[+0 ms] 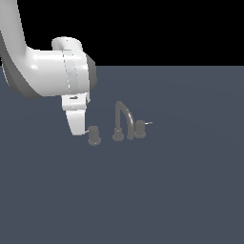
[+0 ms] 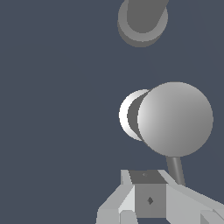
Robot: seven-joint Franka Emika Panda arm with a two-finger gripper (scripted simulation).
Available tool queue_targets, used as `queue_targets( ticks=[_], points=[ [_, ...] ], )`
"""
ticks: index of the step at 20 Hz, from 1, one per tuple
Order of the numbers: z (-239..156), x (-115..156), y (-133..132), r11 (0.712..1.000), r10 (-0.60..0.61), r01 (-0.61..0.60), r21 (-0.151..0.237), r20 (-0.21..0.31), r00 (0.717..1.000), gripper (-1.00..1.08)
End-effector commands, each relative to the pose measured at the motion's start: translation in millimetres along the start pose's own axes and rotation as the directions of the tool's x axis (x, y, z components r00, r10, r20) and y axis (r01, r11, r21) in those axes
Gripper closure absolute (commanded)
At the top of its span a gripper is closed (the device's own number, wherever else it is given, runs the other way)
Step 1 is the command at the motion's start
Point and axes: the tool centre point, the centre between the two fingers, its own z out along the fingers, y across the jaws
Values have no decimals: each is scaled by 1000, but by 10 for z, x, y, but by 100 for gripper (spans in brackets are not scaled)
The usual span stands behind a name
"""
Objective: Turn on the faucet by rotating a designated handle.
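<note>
Jaws [image 1: 77, 129] beside handle [image 1: 94, 135] lever, state unclear; faucet [image 1: 125, 121] nearby; no legible writing.

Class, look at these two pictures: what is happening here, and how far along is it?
A white Panda arm has its gripper lowered beside the faucet, next to the handle that stands apart from the spout. The wrist view looks down on that handle's round top, its thin lever pointing toward the fingers. The fingers seem to sit right by the lever; whether they touch it, or are open or shut, cannot be told. The twin valve sits untouched.
</note>
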Motion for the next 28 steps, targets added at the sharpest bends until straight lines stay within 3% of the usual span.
queue_targets(
  ticks=[1,10,11,21,22,23,28],
  points=[
    [-1,22,128,1000,1,-1,-12,-2,1000,108],
    [-8,45,404,1000,-2,2,-18,-2,1000,108],
    [0,-110,354,1000,-25,25,-13,6,1000,108],
    [-12,385,609,1000,-2,2,-18,-2,1000,108],
    [-12,385,609,1000,-2,2,-18,-2,1000,108],
    [-5,58,566,999,-51,51,-14,12,999,108],
    [-7,447,520,1000,-24,24,-16,4,1000,108]
  ],
)
